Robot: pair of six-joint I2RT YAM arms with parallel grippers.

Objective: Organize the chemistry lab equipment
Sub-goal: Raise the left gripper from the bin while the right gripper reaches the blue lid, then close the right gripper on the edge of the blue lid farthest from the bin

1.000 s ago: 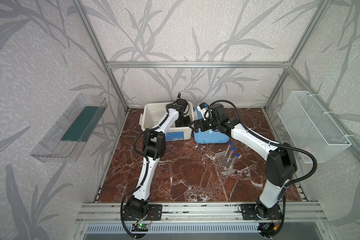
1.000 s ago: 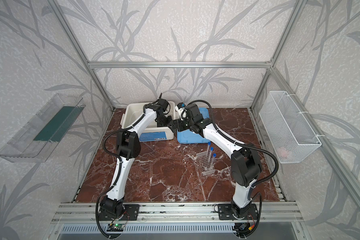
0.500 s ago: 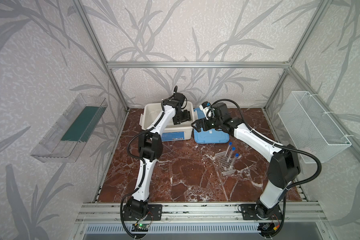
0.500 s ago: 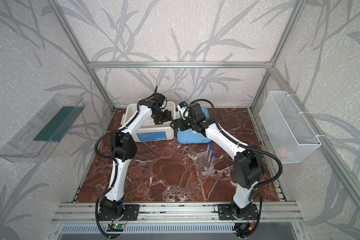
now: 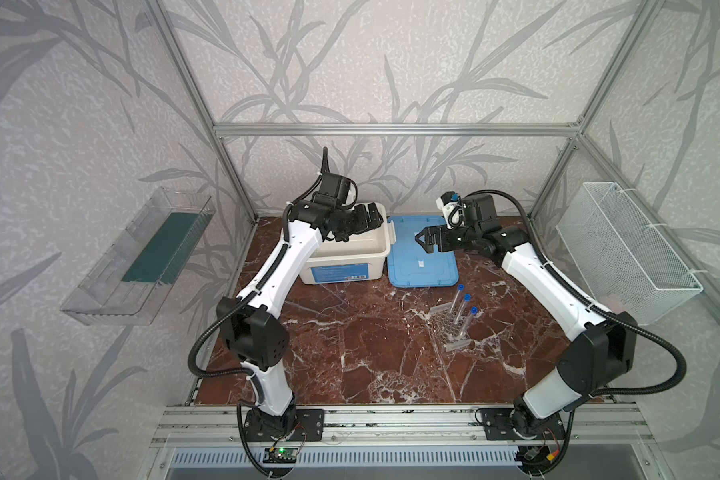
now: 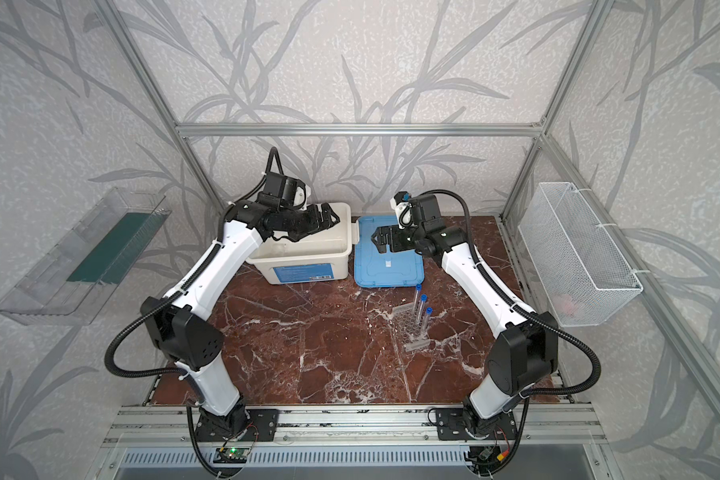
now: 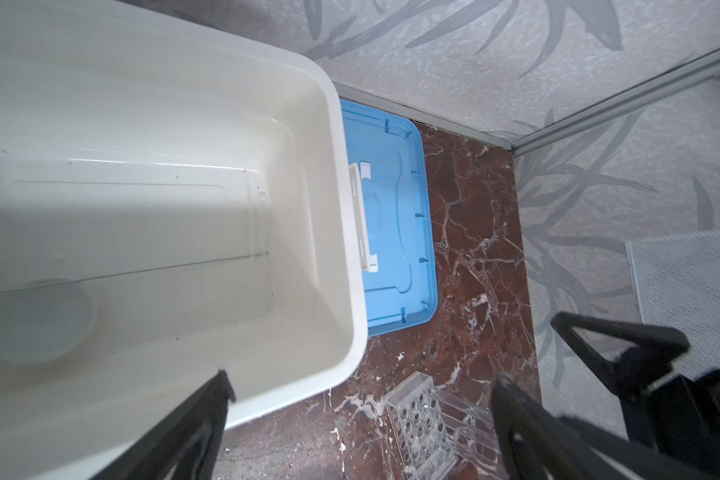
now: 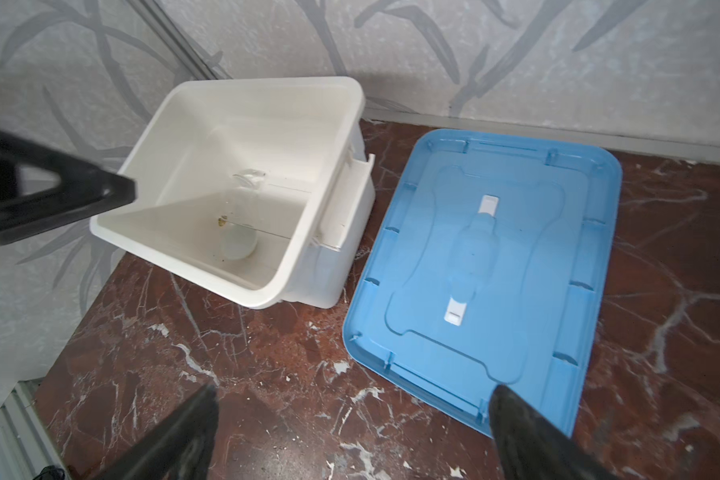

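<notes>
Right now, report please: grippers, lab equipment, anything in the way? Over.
Both grippers open, empty: left gripper over white tub, right gripper over blue lid. Three test tubes stand in rack; dish and jar inside tub. Nothing in the way.

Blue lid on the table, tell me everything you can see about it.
The blue lid is a light blue plastic rectangle with rounded corners, a ribbed raised rim, a moulded centre panel and two small white clips along its midline. It lies flat on the marble table, off the white tub and close beside it; whether they touch is unclear. Nothing grips it; the open right gripper hangs above it.
</notes>
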